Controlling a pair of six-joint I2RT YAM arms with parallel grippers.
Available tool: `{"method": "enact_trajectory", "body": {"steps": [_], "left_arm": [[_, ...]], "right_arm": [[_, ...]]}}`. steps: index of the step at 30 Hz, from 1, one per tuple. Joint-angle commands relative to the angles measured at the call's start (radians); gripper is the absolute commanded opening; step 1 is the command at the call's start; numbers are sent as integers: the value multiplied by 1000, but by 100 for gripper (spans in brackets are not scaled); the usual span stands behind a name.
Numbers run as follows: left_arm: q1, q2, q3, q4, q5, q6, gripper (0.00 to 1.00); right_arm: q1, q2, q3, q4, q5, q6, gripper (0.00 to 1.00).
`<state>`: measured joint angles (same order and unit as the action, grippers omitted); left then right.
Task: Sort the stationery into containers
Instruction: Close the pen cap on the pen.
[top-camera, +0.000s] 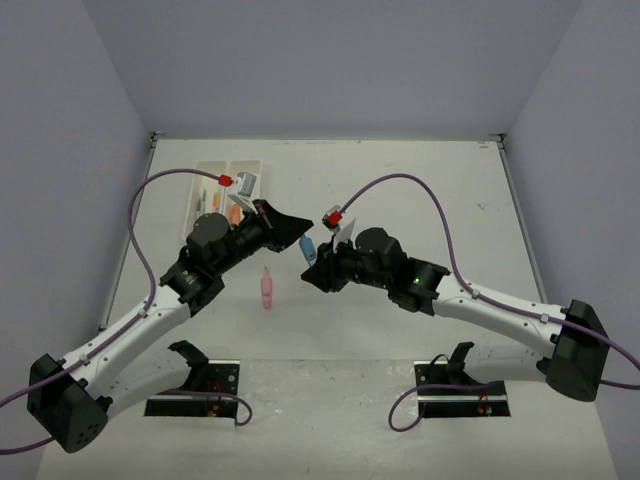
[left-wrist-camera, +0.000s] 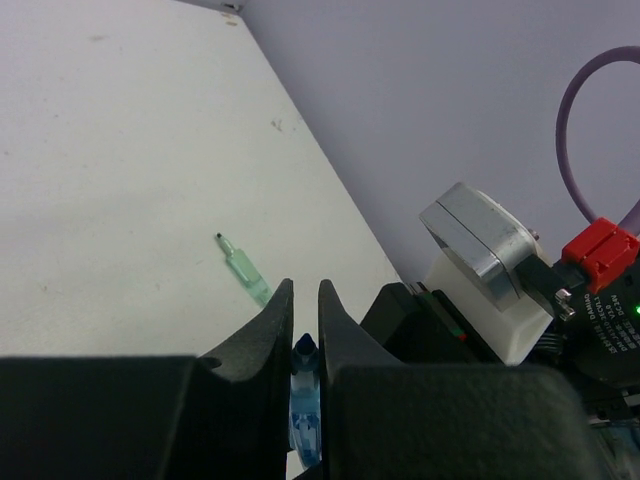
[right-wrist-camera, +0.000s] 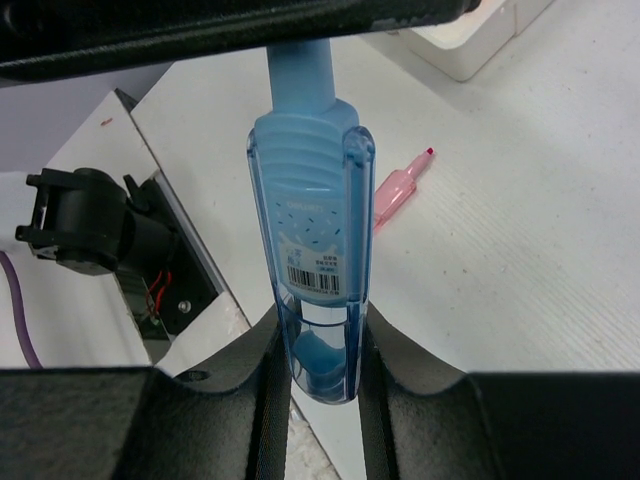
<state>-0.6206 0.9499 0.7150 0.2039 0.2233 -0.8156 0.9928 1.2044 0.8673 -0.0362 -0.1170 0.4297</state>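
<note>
A stubby blue plastic piece (top-camera: 308, 247) hangs in the air above the table's middle, held at both ends. My left gripper (top-camera: 302, 238) is shut on its dark-blue tip (left-wrist-camera: 304, 352). My right gripper (top-camera: 316, 262) is shut on its clear rounded base (right-wrist-camera: 312, 240). A pink piece (top-camera: 266, 288) lies on the table below the left arm and also shows in the right wrist view (right-wrist-camera: 398, 190). A green piece (left-wrist-camera: 245, 270) lies on the table beyond the left fingers. The two white trays (top-camera: 212, 172) stand at the far left, partly hidden by the left arm.
Orange pieces (top-camera: 216, 206) lie in the trays. A tray corner (right-wrist-camera: 470, 45) shows in the right wrist view. The table (top-camera: 420, 200) is walled on three sides. The arms' base plates (top-camera: 190, 400) sit at the near edge.
</note>
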Motion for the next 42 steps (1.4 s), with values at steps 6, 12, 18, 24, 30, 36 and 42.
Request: {"method": "enact_trajectory", "body": {"steps": [6,12,18,24,30,36,42], "left_arm": [[-1,-32,133,-55,-84,10,0],[-1,-28,39,34,42,10,0],[-1,-2,-35,123,122,-23,0],[-1,33,-78,251,215,-97,0],[-4,28,-87,245,211,-110,0],[-3,21,-87,238,215,-116,0],[-2,-1,-43,148,156,-73,0]], "right_arm": [[7,-14,-123,114,19,47,80],[-17,-158,-80,39,-67,81,75],[-140,-194,-94,131,-373,261,59],[-195,-172,-106,236,-487,383,56],[-200,-139,-98,226,-454,389,56],[-203,-94,-82,223,-437,388,56],[-203,-128,-149,213,-408,377,58]]}}
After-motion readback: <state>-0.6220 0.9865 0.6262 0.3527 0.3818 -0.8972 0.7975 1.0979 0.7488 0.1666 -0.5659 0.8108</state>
